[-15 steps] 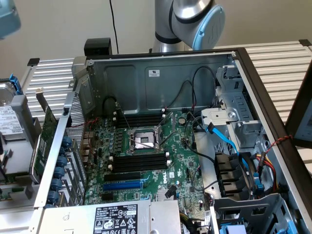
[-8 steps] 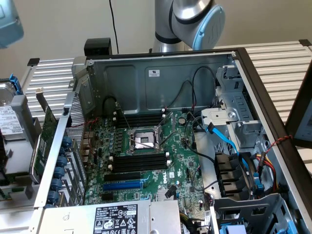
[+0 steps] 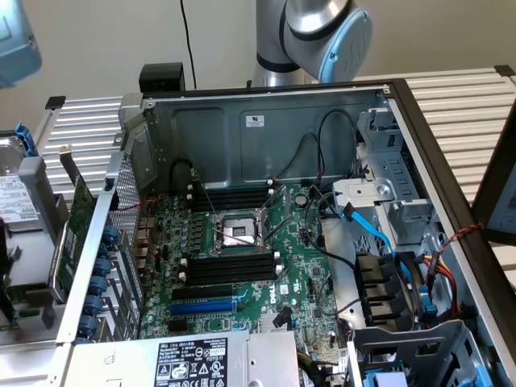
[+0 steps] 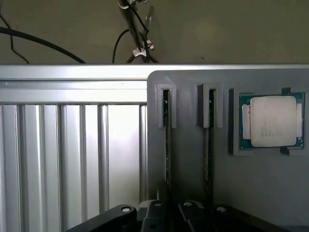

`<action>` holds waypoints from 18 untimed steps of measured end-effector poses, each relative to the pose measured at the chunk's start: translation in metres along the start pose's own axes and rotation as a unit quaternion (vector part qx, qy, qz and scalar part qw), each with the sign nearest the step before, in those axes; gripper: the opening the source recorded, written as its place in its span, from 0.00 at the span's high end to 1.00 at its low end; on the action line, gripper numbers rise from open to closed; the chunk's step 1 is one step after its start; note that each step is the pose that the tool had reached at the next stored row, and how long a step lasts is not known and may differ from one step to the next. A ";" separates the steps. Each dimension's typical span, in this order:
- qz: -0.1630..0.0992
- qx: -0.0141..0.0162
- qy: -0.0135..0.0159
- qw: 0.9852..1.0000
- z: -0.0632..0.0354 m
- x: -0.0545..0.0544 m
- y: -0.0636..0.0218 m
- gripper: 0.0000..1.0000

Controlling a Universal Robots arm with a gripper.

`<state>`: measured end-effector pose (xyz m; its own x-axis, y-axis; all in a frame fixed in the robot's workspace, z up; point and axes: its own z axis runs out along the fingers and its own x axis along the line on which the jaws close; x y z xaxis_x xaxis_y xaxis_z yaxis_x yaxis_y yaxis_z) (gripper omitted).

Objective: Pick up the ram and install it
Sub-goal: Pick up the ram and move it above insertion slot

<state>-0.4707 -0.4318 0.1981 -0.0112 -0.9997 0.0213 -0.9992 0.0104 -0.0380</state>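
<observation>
1. Ram (image 4: 166, 145) stands edge-on in the grey holder (image 4: 188, 159), tool (image 4: 170, 212) right at it; whether clenched or released, I cannot tell.
2. Off-centre grip could tilt or jam it there.

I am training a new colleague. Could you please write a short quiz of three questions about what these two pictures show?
1. True or false: a processor chip lies in a recess of the grey holder.
2. How many narrow slots does this holder show beside the chip? A) one B) two C) four
3. Fill in: on the motherboard inside the open case, the long slot next to the black memory slots is coloured ____.

Key: 1 true; 2 B; 3 blue.
</observation>
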 end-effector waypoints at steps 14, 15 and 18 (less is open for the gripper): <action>0.000 0.000 0.000 1.000 -0.0617 0.011 -0.0025 0.86; 0.000 0.000 0.000 1.000 -0.0663 0.011 -0.0027 0.86; 0.000 0.000 0.000 1.000 -0.0801 0.012 -0.0036 0.86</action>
<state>-0.4703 -0.4423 0.2785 -0.0113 -0.9997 0.0213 -0.9993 0.0105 -0.0372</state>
